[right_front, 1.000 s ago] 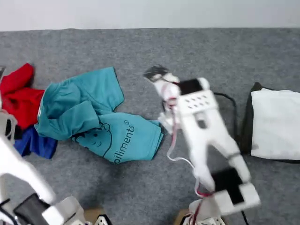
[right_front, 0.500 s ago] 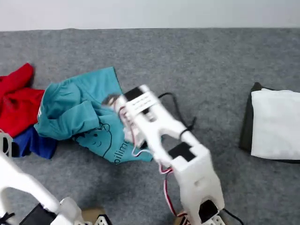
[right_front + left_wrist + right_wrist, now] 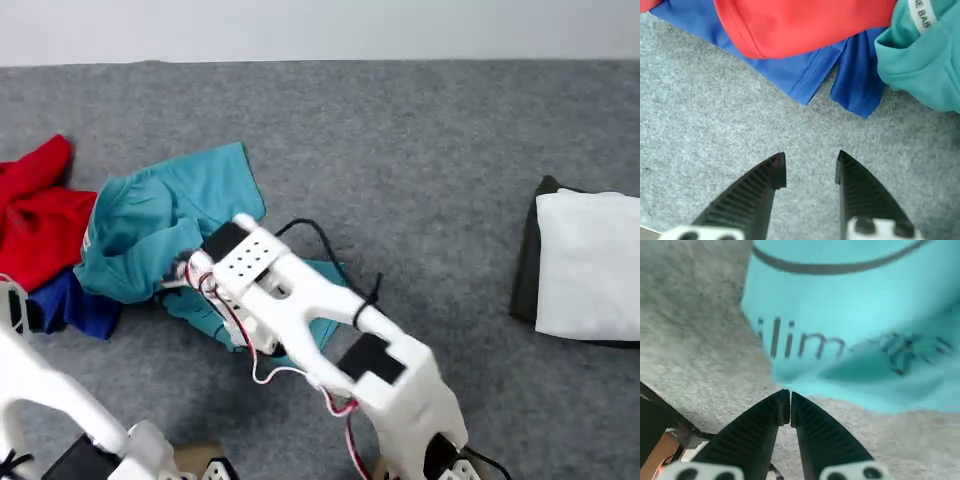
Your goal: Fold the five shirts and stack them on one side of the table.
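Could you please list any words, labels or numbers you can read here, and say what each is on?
On the teal shirt, right wrist view, dark lettering: only a blurred fragment shows, no whole word.
On the same shirt's white neck label, left wrist view: letters cut off, not readable whole.
No print seen on the red shirt, blue shirt or folded white shirt.
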Robot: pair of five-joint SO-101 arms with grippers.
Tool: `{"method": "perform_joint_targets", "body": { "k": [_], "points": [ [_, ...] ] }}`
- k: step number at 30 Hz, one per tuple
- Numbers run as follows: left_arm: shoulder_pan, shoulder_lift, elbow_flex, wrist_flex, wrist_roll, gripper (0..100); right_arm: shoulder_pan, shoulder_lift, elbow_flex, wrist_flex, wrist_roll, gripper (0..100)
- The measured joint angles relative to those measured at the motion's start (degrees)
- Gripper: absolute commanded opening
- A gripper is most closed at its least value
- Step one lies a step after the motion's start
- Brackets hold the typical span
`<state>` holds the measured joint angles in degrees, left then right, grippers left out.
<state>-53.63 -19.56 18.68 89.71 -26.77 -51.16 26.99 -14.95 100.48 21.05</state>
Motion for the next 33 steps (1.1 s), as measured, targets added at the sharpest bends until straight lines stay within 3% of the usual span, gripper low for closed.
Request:
{"method": "perform_joint_targets", "body": {
  "k": [10,13,18,22,33],
  "points": [
    [1.0,0.0,0.0,-0.1,0.0,17,15.1,-5.6,-1.1,-11.1,-0.5,1.7],
    [1.1,0.0,0.0,-0.1,0.0,17,17.8,-5.5,-1.1,-14.8,-4.6,10.0],
    [1.1,0.0,0.0,-0.1,0.0,17,18.5,-3.1,-1.1,-16.1,-15.6,26.7],
    [1.1,0.0,0.0,-0.1,0.0,17,18.5,-0.9,-1.1,-16.1,-20.7,27.0],
    [1.1,0.0,2.8,-0.2,0.1,17,22.0,7.2,-5.8,-16.8,-21.6,27.0]
  ]
}}
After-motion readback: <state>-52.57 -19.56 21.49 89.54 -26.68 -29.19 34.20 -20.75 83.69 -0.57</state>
